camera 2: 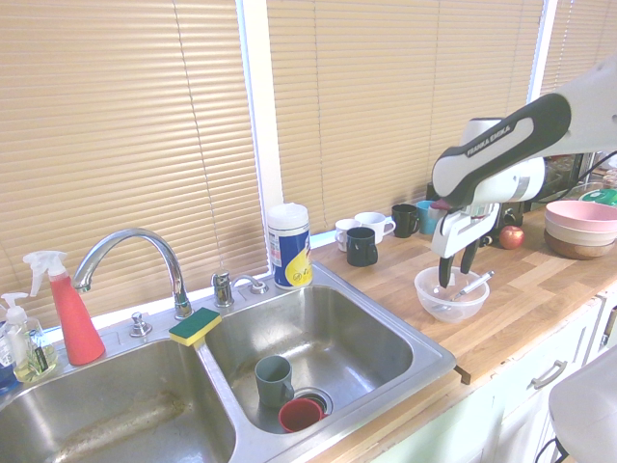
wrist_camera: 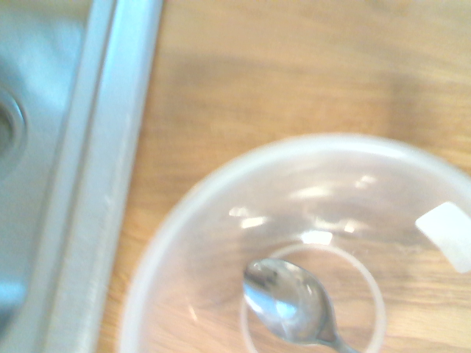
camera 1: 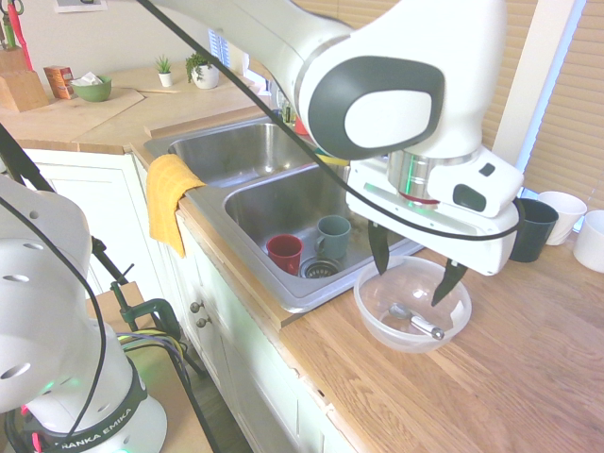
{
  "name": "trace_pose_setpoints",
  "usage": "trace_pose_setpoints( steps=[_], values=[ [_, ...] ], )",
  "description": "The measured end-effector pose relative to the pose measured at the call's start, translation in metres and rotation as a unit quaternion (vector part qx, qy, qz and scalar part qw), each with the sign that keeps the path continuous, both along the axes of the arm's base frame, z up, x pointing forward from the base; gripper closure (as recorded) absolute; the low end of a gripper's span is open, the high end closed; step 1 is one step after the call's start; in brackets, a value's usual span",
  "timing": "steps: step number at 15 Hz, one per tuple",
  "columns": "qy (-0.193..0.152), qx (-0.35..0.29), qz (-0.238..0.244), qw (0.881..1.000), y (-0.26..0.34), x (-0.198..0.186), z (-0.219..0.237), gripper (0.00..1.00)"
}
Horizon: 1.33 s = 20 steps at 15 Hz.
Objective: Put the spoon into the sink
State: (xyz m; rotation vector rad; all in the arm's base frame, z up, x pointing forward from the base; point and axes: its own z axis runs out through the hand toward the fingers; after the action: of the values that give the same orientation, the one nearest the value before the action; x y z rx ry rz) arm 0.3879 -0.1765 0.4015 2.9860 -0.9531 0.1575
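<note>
The small metal spoon [camera 1: 415,321] lies in the bottom of a clear plastic bowl [camera 1: 377,316] on the wooden counter, right of the sink [camera 1: 255,203]. My gripper [camera 1: 413,269] hangs just above the bowl, open, one dark finger [camera 1: 378,247] on each side of the bowl's middle, nothing between them. From the other side, the spoon [camera 2: 474,284] leans on the bowl's [camera 2: 434,301] rim below the gripper [camera 2: 455,268]. Close up, the spoon's scoop [wrist_camera: 291,301] rests on the bowl floor, with the sink's steel rim [wrist_camera: 96,176] alongside.
In the near basin stand a red cup [camera 1: 284,253] and a grey-green mug [camera 1: 332,236] by the drain strainer [camera 1: 319,269]. A yellow cloth [camera 1: 168,196] hangs over the sink's front edge. Mugs [camera 1: 534,228] stand behind the bowl; stacked bowls [camera 2: 581,228] and an apple [camera 2: 511,236] sit further along.
</note>
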Motion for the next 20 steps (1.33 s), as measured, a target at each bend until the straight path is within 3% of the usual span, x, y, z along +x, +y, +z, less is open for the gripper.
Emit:
trace_pose_setpoints(
  steps=[11,12,20],
  values=[
    [0.019,-0.035,0.017,0.999,-0.021,0.001,-0.029,0.0],
    [0.019,-0.035,0.018,0.999,-0.02,0.002,-0.029,1.0],
    [0.021,-0.042,0.038,0.998,-0.002,0.01,-0.028,1.0]
  ],
)
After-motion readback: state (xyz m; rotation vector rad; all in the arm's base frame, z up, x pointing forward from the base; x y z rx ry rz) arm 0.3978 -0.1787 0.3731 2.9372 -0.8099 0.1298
